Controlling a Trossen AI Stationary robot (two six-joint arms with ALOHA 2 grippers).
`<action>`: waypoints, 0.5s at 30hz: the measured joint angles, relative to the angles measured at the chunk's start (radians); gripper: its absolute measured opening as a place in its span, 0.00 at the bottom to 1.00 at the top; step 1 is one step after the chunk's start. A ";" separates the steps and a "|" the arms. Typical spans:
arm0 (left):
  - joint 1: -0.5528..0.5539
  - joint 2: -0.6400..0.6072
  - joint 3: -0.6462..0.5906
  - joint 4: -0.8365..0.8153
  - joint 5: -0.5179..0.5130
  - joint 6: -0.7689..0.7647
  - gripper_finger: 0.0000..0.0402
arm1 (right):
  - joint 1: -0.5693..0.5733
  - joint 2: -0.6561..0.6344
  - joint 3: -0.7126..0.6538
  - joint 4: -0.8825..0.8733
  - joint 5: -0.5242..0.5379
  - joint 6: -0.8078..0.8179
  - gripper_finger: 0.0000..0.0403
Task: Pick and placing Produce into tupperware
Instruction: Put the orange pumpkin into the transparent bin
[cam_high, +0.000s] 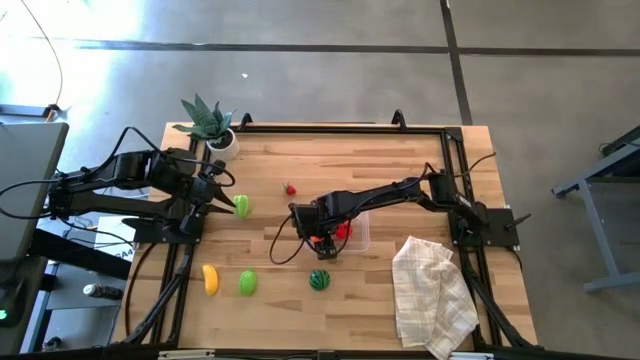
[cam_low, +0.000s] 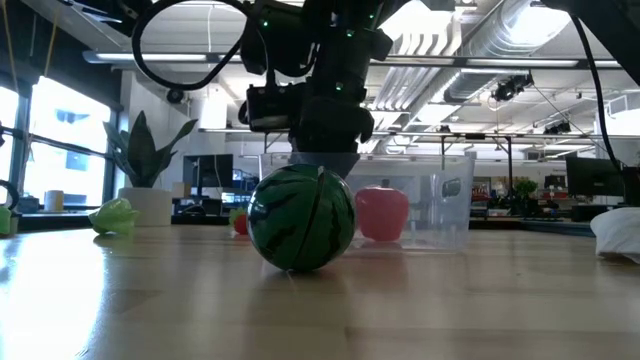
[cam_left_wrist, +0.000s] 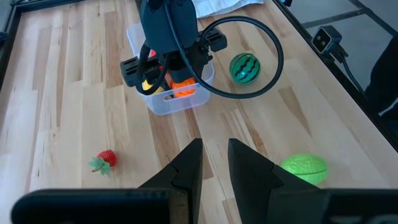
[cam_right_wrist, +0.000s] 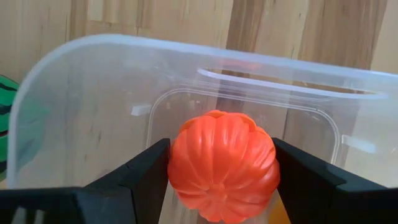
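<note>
Your right pincer (cam_right_wrist: 221, 171) is clamped on the orange (cam_right_wrist: 222, 165) and hangs inside the mouth of the tupperware (cam_right_wrist: 81, 93), so this piece is on its way in but not yet let go. The tupperware (cam_high: 358, 232) sits near the middle of the tabletop (cam_high: 400, 165), a little toward the right edge, and the low view shows a red pepper (cam_low: 382, 212) already inside it; the left wrist view hints at something yellow in there too, though I cannot tell what it is. I judge the job about a third done. Left loose on the tabletop are the striped watermelon (cam_high: 319, 279) just beside the container toward the near edge, the banana (cam_high: 210, 279) and a green piece (cam_high: 247, 283) near the near-left corner, the small strawberry (cam_high: 291, 188) toward the far edge, and another green piece (cam_high: 241, 206) just beside your left pincer (cam_left_wrist: 212, 163). That left pincer waits by the left edge with its fingers nearly together and empty. The cloth (cam_high: 432, 292) by the near-right corner is not part of the job.
</note>
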 joint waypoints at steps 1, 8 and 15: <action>0.000 0.000 0.000 0.000 0.000 0.000 0.17 | 0.000 0.000 0.000 0.000 0.000 0.000 0.60; 0.000 0.000 0.000 0.000 0.000 0.000 0.17 | 0.000 0.000 0.000 0.011 -0.003 0.014 0.60; 0.000 0.000 0.000 0.000 0.000 0.000 0.17 | 0.000 0.000 0.000 0.008 0.022 0.075 0.60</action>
